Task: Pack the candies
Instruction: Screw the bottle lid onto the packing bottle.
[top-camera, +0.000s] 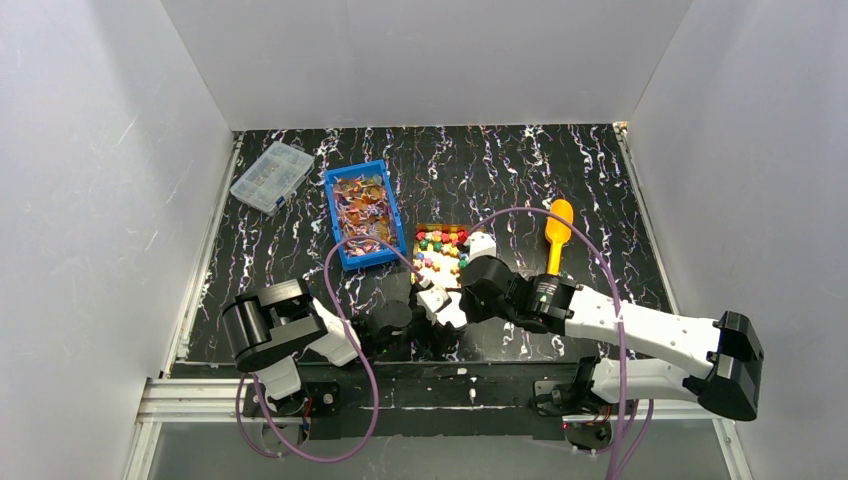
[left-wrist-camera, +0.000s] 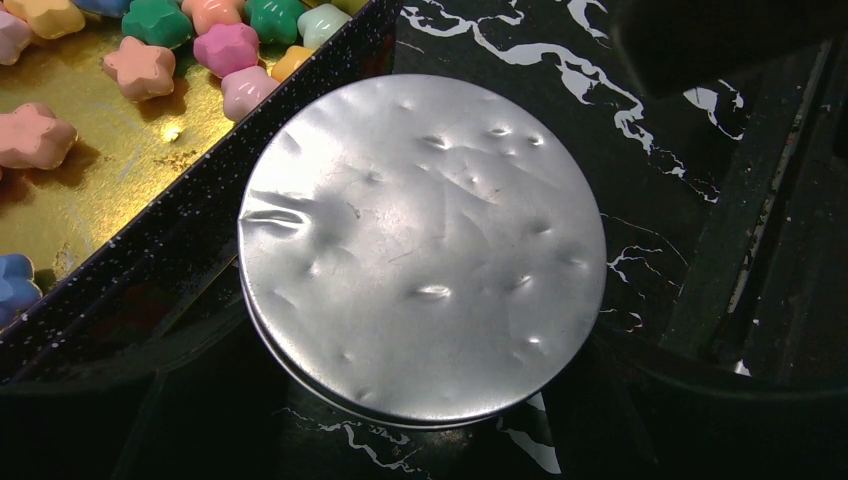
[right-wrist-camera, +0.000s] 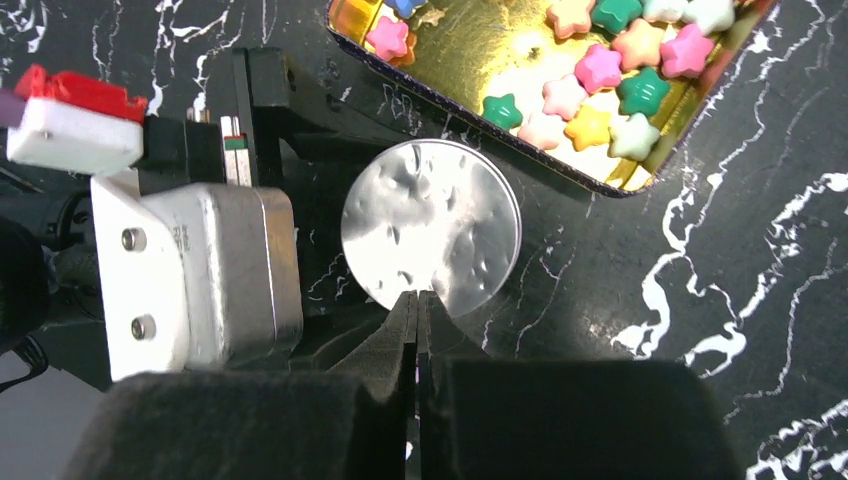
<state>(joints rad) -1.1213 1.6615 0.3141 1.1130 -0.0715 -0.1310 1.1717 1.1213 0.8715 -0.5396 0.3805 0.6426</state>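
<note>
right pincer (right-wrist-camera: 417, 305) pressed together at silver disc (right-wrist-camera: 430, 225) 6 o'clock rim | left pincer (top-camera: 432, 322) spread, straddling disc (grip: cannot tell) | star candies (right-wrist-camera: 600, 70) at disc's 1 o'clock

Bright, even overhead light — soft glare on the silver disc (left-wrist-camera: 420, 250) and gold tray (left-wrist-camera: 120, 170) — foreground dark, blurred.

Robotics lab cell, white panel walls (top-camera: 100, 200), marbled black table (top-camera: 600, 190), aluminium rail (top-camera: 190, 397)

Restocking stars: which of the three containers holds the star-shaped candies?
The gold-floored tray holds the stars. The blue bin to its left holds shiny wrapped candies; the clear case lies farther left.
</note>
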